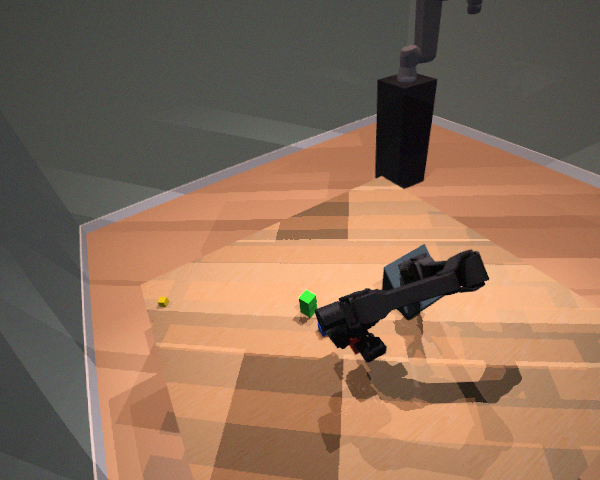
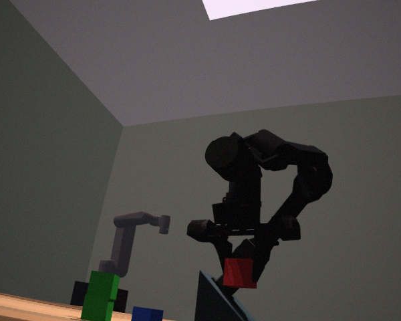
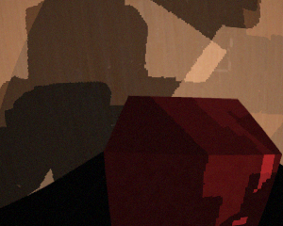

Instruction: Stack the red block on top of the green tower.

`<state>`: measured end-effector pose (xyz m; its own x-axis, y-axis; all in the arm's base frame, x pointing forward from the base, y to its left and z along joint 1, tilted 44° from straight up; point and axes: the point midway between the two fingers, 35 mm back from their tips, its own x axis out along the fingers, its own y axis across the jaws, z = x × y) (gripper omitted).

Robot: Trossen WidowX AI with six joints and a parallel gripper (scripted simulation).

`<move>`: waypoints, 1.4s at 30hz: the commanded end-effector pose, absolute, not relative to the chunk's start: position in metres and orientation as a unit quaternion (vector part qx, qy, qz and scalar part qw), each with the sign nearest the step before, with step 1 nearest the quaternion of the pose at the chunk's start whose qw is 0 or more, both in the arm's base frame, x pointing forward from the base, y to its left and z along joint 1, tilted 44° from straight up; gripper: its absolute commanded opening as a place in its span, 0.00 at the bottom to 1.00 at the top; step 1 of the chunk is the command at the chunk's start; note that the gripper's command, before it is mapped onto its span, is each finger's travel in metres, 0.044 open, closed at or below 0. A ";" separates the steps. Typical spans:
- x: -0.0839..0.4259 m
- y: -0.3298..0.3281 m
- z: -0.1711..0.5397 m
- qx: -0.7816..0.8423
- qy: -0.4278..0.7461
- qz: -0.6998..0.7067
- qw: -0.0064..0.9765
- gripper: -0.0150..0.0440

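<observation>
A red block (image 2: 239,272) hangs in the air, pinched between the two dark fingers of the gripper (image 2: 240,267), which is closed about halfway onto the block's sides. In the exterior view the block sits clear of the tabletop (image 1: 238,403), lifted above it; in the wrist view it fills the lower right, with shadowed wood grain showing above it.

Taking the block as the landmark: the green tower (image 2: 101,295) stands off to one side of it, well apart, upright, two green pieces one on the other, its top about level with the block's underside or a little lower, though the low viewing angle makes that hard to judge. A small blue block (image 2: 147,313) lies on the tabletop between the tower and the red block. Behind and under the red block is the arm's blue-grey base (image 2: 214,300). Much farther away, past the tower, a small yellow block (image 1: 163,301) sits near the tabletop's edge. A tall black post (image 1: 405,131) carrying a grey camera arm stands at the far corner.

As for progress, the pick-up looks done. Left to do, by my reckoning: carry the block across above the tower, lower it squarely onto the top, and let go without nudging the tower.
</observation>
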<state>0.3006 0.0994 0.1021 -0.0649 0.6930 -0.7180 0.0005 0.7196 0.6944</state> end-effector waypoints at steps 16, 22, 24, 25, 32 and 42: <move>0.307 0.072 0.121 0.251 0.672 0.273 0.641 0.25; 0.325 0.049 0.102 0.249 0.672 0.269 0.644 0.25; 0.330 0.041 0.095 0.248 0.672 0.268 0.645 0.25; 0.332 0.036 0.091 0.248 0.672 0.267 0.645 0.25; 0.346 0.005 0.064 0.247 0.672 0.263 0.647 0.25; 0.356 -0.042 0.019 0.257 0.675 0.249 0.645 0.25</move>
<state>0.3530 -0.0225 0.0390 -0.0358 0.6708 -0.7408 0.0148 0.7415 0.6707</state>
